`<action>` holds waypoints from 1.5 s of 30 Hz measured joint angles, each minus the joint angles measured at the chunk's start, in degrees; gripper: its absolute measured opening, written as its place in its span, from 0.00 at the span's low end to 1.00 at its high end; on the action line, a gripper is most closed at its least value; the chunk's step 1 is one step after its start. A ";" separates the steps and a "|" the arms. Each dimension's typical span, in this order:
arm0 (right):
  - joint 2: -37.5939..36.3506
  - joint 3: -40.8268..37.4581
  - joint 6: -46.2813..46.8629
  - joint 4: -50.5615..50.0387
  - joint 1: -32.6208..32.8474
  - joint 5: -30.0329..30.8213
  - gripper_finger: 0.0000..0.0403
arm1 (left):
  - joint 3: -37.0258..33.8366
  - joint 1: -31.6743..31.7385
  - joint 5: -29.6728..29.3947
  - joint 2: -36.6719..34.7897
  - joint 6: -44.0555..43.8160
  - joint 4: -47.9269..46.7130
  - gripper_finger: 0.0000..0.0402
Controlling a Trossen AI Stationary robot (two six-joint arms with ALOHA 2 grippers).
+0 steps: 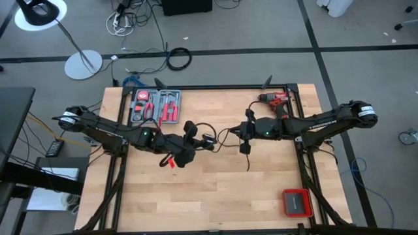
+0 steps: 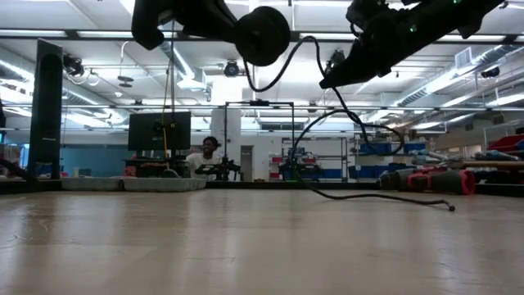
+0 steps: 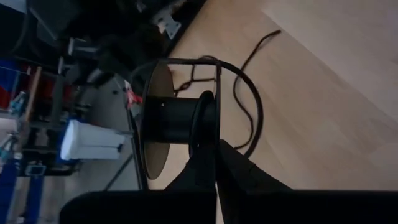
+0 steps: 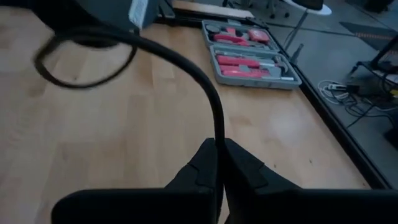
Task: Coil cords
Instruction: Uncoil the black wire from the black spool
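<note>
Nearest you, the left gripper (image 3: 217, 163) is clamped tight on the rim of a black spool (image 3: 180, 118), held above the table's (image 1: 215, 189) middle. The thin black cord (image 1: 225, 136) runs rightward from it to the right gripper (image 4: 219, 163), pinched shut on it, with a loose tail trailing on the wood. Expect it light, limp and springy; grip close to the spool.
</note>
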 joint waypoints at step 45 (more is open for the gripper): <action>0.31 4.11 -7.56 14.13 -8.83 4.18 0.03 | 0.00 3.22 20.02 2.89 -18.48 1.96 0.00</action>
